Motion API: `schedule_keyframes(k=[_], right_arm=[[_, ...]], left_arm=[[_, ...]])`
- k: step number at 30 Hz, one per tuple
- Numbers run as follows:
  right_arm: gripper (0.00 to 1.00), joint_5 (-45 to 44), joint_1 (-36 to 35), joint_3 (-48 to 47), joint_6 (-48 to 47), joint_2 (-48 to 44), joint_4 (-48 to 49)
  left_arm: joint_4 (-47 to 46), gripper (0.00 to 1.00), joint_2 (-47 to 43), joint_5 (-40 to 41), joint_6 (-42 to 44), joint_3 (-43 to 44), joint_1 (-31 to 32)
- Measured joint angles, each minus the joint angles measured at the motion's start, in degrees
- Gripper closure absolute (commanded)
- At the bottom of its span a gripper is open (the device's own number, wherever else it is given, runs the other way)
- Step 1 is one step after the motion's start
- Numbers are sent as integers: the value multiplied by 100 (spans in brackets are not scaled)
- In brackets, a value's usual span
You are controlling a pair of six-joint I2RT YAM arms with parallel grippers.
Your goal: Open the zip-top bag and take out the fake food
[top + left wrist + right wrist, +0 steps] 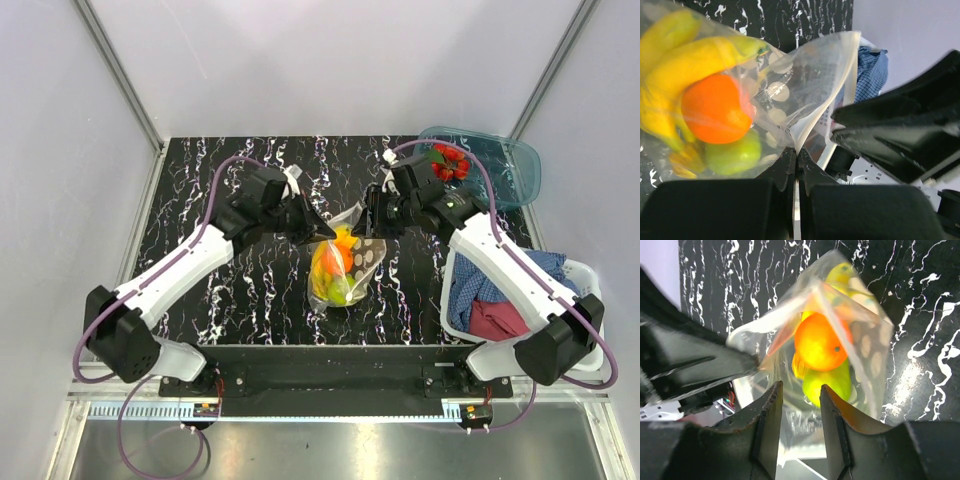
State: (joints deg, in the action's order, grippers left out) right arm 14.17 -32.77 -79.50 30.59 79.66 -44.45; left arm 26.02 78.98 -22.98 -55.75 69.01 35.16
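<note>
Left gripper (pixel 796 156) — jaws pressed together, pinching one lip of the zip-top bag (pixel 805 75) at its mouth. The right gripper (pixel 800 389) met the bag from the opposite side. Its jaws stood part-way apart, straddling the film of the other lip, and no firm pinch was visible. The mouth between them was pulled partly open. Inside the bag lay the fake food (pixel 335 270): an orange (pixel 820 347), a green fruit (pixel 827 385) touching it, and a yellow banana (pixel 690 60) alongside. A red berry cluster (pixel 450 163) sat outside the bag — to its far right, in a teal tray (pixel 515 170). A white basket (pixel 585 275) of cloths (pixel 480 290) stood to the bag's near right, and the marbled table (pixel 230 170) lay beneath the bag.
</note>
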Motion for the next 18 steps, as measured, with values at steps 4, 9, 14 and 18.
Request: schedule_keyframes(k=[4,9,14,18], right_arm=[[55,-2,-61,118,-24,-42,33],[55,140,-72,706,157,-9,551],[47,315,-72,1231,295,302,966],[32,380,-72,1521,352,420,1515]], left_arm=[[-48,100,229,-46,-83,11,37],[-116,100,356,-103,-157,131,70],[-186,100,479,-131,-223,225,120],[-225,100,660,-208,-323,304,221]])
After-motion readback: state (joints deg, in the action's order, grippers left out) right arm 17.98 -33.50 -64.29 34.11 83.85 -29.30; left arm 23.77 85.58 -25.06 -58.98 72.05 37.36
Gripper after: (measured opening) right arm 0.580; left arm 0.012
